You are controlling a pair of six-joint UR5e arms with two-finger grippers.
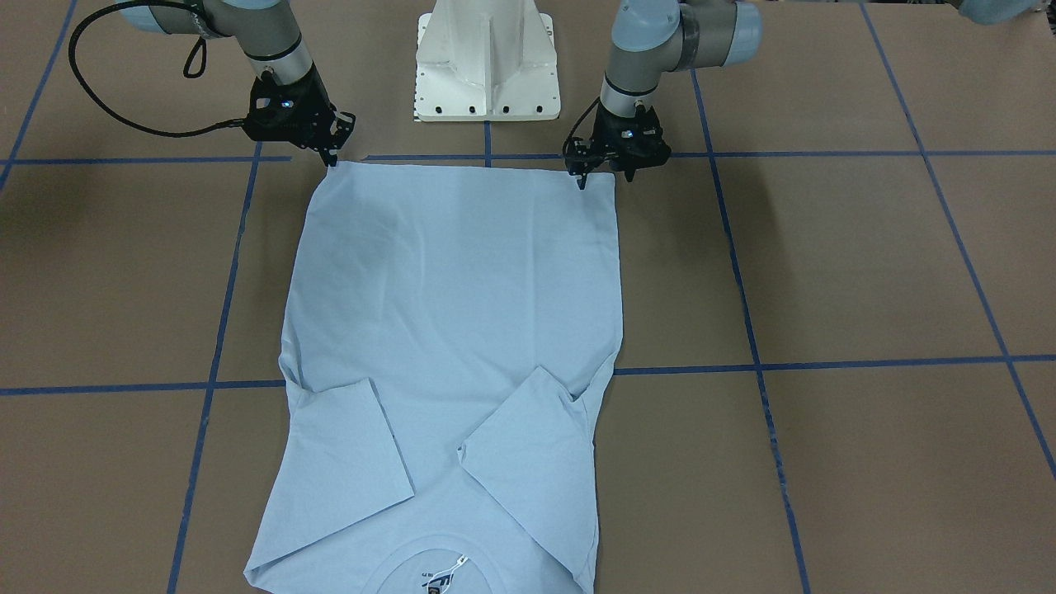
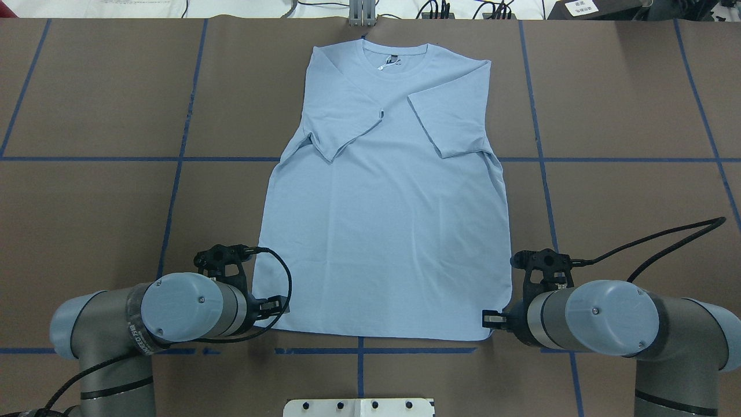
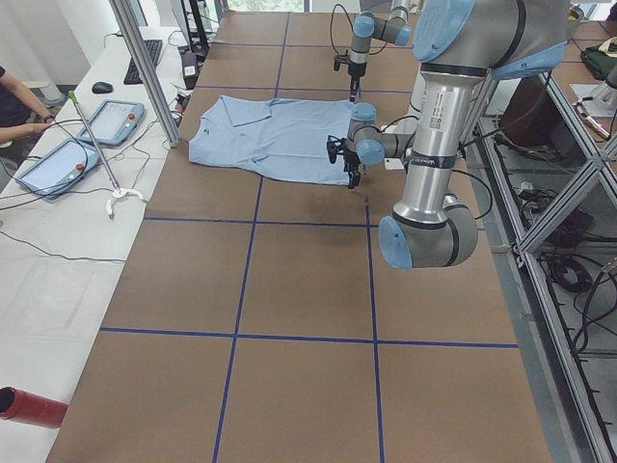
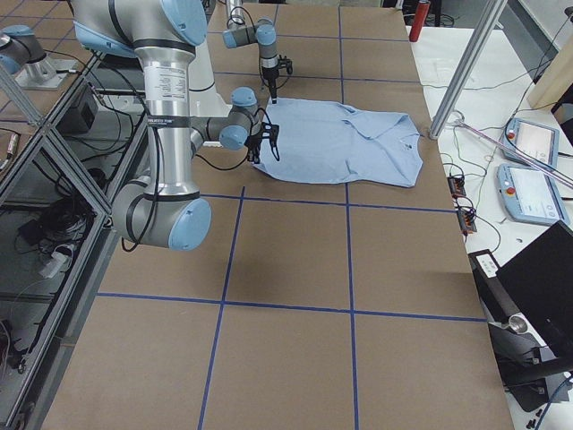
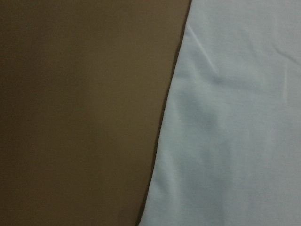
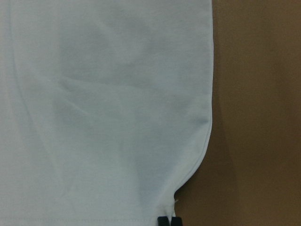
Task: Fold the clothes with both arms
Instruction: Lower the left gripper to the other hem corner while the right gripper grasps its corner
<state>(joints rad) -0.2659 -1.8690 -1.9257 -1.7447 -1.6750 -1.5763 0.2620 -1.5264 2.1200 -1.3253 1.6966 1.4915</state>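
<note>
We find the light blue T-shirt (image 2: 382,231) lying flat on the brown table (image 2: 87,202), midway between the two arms. Its collar is at the far side from the robot and its hem at the near side. The left sleeve (image 2: 341,124) and the right sleeve (image 2: 451,124) are both folded inward over the body. The neck label (image 2: 389,62) shows inside the collar.

The hem runs just beyond a blue tape line (image 2: 417,350).

The right gripper (image 1: 332,157) is at the near right hem corner. In the right wrist view its fingertips (image 6: 163,220) are pressed together on the hem, and the cloth puckers there.

The left gripper (image 1: 606,177) stands over the near left hem corner with its jaws apart, one tip over the cloth and the other over bare table.

The white pedestal base (image 1: 487,62) sits behind the hem, between the arms.
</note>
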